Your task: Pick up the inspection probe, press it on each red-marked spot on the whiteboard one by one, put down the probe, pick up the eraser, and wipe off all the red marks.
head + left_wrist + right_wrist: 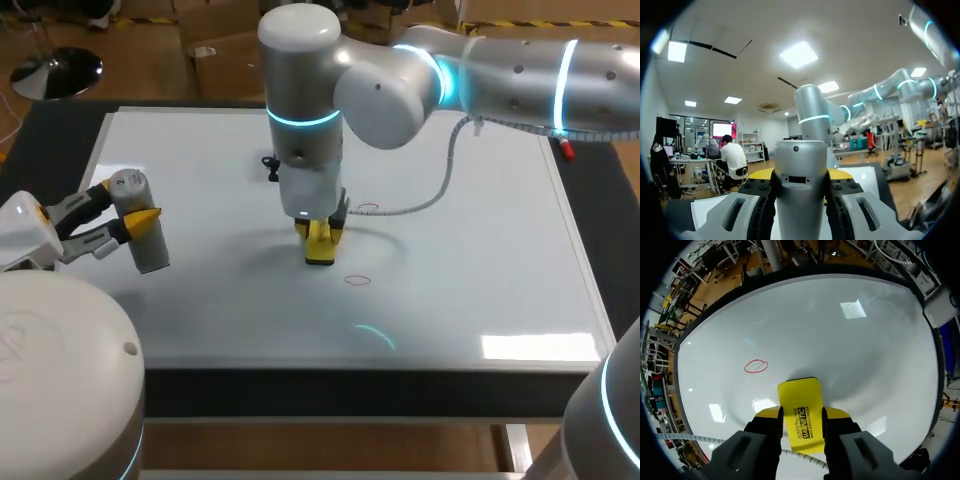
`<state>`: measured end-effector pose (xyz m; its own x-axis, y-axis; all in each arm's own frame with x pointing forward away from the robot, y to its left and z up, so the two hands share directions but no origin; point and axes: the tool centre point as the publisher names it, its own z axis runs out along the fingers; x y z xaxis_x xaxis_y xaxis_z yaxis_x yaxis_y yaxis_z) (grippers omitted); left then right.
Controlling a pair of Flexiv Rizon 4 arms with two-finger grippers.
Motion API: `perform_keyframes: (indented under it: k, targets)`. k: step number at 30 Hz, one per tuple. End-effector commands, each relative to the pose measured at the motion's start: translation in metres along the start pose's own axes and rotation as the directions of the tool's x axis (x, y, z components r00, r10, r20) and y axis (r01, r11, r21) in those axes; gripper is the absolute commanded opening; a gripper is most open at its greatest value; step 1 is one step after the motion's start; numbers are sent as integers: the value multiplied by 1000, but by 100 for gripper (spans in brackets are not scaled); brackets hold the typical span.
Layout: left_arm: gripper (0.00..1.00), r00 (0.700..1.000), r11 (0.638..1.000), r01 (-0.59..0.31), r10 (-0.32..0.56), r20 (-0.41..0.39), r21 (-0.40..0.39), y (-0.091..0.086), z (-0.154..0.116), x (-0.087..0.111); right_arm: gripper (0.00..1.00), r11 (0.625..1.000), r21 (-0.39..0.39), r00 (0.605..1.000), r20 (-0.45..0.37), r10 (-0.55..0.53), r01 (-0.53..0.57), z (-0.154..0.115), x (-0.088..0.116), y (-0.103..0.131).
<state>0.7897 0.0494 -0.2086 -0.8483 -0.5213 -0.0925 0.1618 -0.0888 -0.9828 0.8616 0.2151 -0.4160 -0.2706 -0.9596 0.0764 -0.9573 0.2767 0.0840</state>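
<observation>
The grey cylindrical probe (143, 235) is held above the whiteboard's (480, 260) left side, with my left gripper (128, 205) shut on it. In the left wrist view the probe (801, 185) stands upright between the fingers of that gripper (801, 202). At the board's middle, my right gripper (320, 232) is shut on the yellow eraser (319, 248), whose lower end rests on the board. The right wrist view shows the eraser (801, 405) in the gripper (801, 424) and a red oval mark (756, 366) just ahead and to one side. Two red marks show in the head view: one (357, 280) in front of the eraser, another (368, 210) just beside it.
A grey cable (440, 180) from my right arm hangs over the board's middle. A small black part sticks out from my right wrist. A red marker (567, 150) lies at the board's far right edge.
</observation>
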Motion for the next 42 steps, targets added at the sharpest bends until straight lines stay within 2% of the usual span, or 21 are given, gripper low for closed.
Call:
perform_keyframes:
  k: [1,10,21,24,26,28,32,36,42]
  targets:
    - [0,1000,1000,0,0,1,0,-2,0,0,0,1000,6,1000,8,6,-6,2,16,-2]
    - [0,1000,1000,0,0,1,0,-2,0,0,0,999,26,999,20,33,-34,-11,26,-2]
    - [0,1000,1000,0,0,1,0,-2,0,0,0,988,87,991,38,126,-129,-42,67,-17]
    - [0,1000,1000,0,0,1,0,-2,0,0,0,979,89,982,43,181,-185,-44,85,-23]
    - [0,1000,1000,0,0,1,0,-2,0,0,0,971,79,972,77,222,-227,-46,98,-26]
    - [0,1000,1000,0,0,1,0,-2,0,0,0,960,86,963,67,261,-266,-48,113,-29]
    - [0,1000,1000,0,0,1,0,-2,0,0,0,931,73,931,104,351,-359,-50,145,-35]
    - [0,1000,1000,0,0,1,0,-2,0,0,0,875,63,873,130,469,-480,-50,189,-39]
    - [0,1000,1000,0,0,1,0,-2,0,0,0,818,54,817,126,563,-573,-50,230,-36]
